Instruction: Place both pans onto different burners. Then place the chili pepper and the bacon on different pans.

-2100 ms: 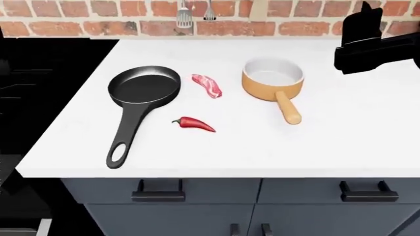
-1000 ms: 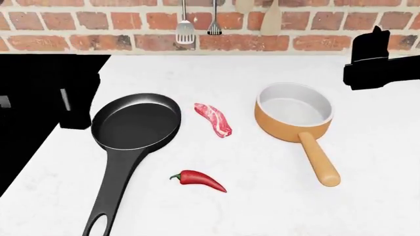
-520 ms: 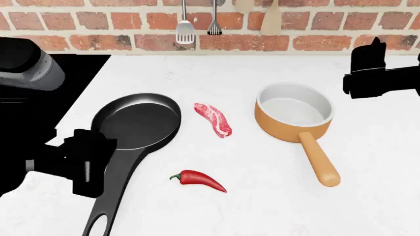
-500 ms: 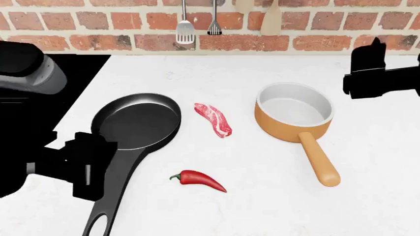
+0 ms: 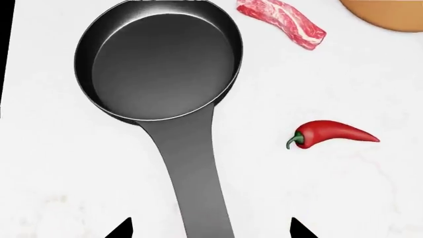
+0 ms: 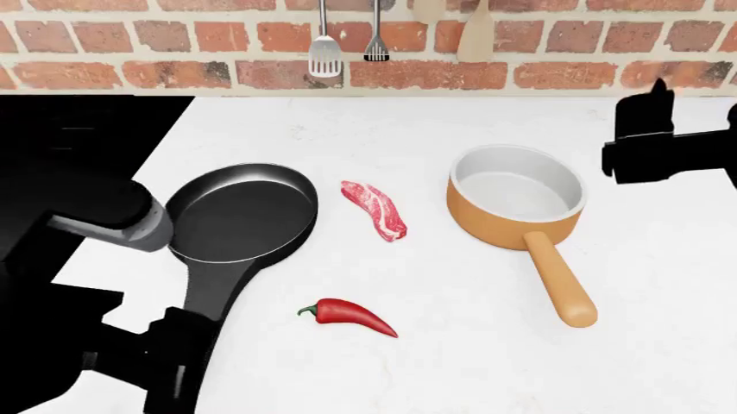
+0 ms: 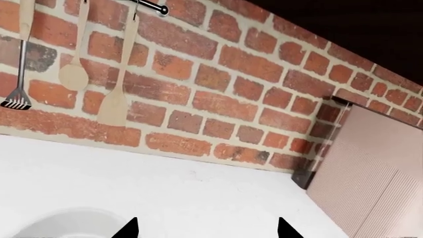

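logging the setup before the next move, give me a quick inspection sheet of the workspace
surface: white counter, black stovetop beside it
job's things: frying pan, bacon, orange saucepan and chili pepper all on the counter, no pan on a burner
clutter: nothing seen
grippers: left gripper open, fingers either side of the frying pan handle; right gripper open, empty
cables: nothing seen
surroundings: brick wall with hanging utensils
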Tool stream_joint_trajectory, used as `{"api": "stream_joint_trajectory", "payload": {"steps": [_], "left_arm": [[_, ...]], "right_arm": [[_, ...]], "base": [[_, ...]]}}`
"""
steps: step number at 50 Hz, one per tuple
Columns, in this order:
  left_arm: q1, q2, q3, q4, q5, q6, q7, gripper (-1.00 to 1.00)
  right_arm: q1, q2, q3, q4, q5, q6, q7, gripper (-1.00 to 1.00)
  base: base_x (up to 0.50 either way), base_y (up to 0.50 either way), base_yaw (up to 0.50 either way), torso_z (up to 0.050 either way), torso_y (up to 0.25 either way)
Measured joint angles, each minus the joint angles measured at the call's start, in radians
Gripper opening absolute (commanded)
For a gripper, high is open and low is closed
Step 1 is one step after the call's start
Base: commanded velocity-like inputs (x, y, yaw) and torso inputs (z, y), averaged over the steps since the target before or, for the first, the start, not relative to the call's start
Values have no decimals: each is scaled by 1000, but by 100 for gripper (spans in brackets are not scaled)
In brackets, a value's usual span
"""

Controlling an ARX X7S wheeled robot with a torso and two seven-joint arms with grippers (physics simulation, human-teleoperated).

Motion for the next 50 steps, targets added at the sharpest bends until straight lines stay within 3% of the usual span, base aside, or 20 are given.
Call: {"api": "stream_joint_trajectory", "payload": {"steps": [24, 50], "left_arm": [[98, 41, 75, -29, 140, -11, 35, 100], [144, 60, 161, -36, 196, -36, 14, 100]], "right_arm": [[-21, 26, -8, -18, -22, -15, -15, 100], [-48, 41, -19, -26, -53, -38, -38, 100]], "base": [[0, 0, 0, 0, 0], [0, 0, 0, 0, 0]]}}
